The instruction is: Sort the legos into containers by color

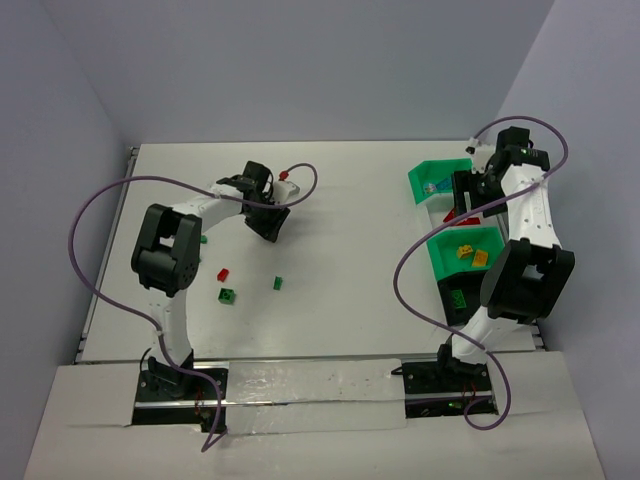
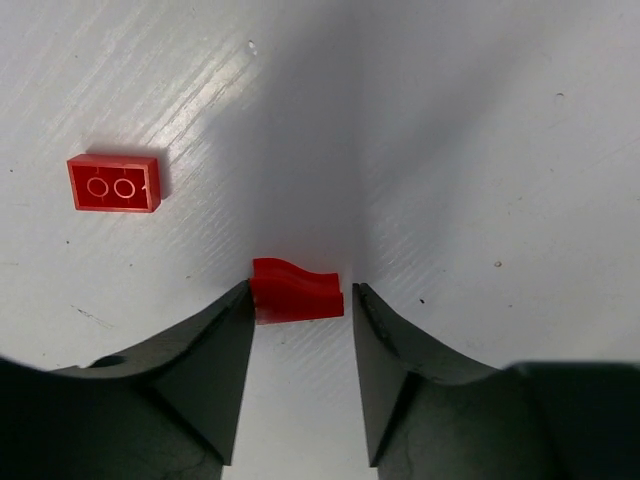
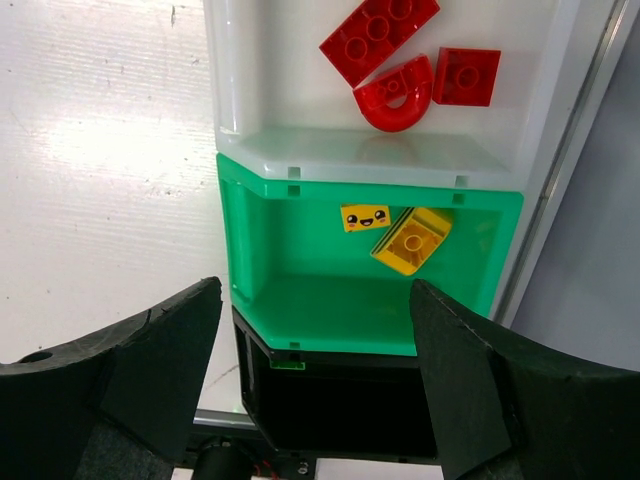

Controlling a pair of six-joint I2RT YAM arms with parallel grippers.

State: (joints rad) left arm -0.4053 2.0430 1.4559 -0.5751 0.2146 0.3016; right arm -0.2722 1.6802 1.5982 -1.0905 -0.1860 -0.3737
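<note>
My left gripper [image 2: 300, 308] is open and low over the table. A small red curved lego [image 2: 297, 290] lies between its fingertips, touching the left finger, with a thin gap to the right one. A red flat lego [image 2: 113, 183] lies to its upper left. In the top view the left gripper [image 1: 270, 224] hides both. My right gripper [image 3: 315, 300] is open and empty above the containers. Below it are a green bin [image 3: 350, 305] with two yellow legos [image 3: 412, 240] and a white bin [image 3: 300, 140] with three red legos [image 3: 380, 35].
Loose on the table's left half are a red lego [image 1: 222, 272] and green legos [image 1: 228, 295], [image 1: 278, 282], [image 1: 203, 239]. A further green bin [image 1: 428, 178] stands at the back right. A black bin [image 1: 460, 300] holding a green piece is nearest the right base.
</note>
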